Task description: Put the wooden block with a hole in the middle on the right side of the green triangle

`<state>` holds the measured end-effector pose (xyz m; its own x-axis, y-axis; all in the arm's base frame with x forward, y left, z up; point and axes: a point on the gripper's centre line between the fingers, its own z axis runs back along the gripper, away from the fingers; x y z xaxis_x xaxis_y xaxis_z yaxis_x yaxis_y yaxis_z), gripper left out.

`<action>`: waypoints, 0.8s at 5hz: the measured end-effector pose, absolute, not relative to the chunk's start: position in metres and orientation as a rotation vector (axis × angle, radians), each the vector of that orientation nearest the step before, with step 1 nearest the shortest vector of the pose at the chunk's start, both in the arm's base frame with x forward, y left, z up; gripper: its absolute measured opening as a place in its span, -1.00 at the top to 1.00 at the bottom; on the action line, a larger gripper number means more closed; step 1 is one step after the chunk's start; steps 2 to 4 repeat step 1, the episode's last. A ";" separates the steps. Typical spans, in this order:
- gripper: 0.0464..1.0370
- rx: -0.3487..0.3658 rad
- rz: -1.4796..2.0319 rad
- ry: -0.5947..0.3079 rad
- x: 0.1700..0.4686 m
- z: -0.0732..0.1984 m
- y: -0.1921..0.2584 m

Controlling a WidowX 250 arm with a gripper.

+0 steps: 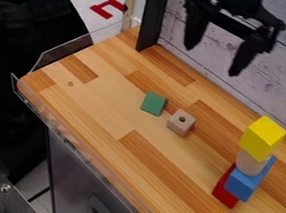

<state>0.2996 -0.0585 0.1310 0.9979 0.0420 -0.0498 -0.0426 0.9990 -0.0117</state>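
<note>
The black gripper [214, 53] hangs open at the top of the view, above the back edge of the table, with nothing between its fingers. Below it on the wooden table lies a small green block [153, 103], whose visible face looks roughly four-sided. Just to the right of the green block, and slightly nearer the camera, sits the wooden block with a hole [181, 123], its round hole facing up. A narrow gap separates the two blocks. The gripper touches neither of them.
On the right stands a stack: a yellow block [262, 138] on a pale wooden cylinder [250, 163], over a blue block [248, 181] and a red block [227, 188]. A black post [153, 16] rises at the back edge. Clear guards [84, 158] line the table's near edge.
</note>
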 end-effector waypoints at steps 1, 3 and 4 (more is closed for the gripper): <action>-0.92 -0.009 0.014 0.053 0.299 0.133 -0.071; -0.92 -0.009 0.014 0.053 0.299 0.133 -0.071; -0.92 -0.009 0.014 0.053 0.299 0.133 -0.071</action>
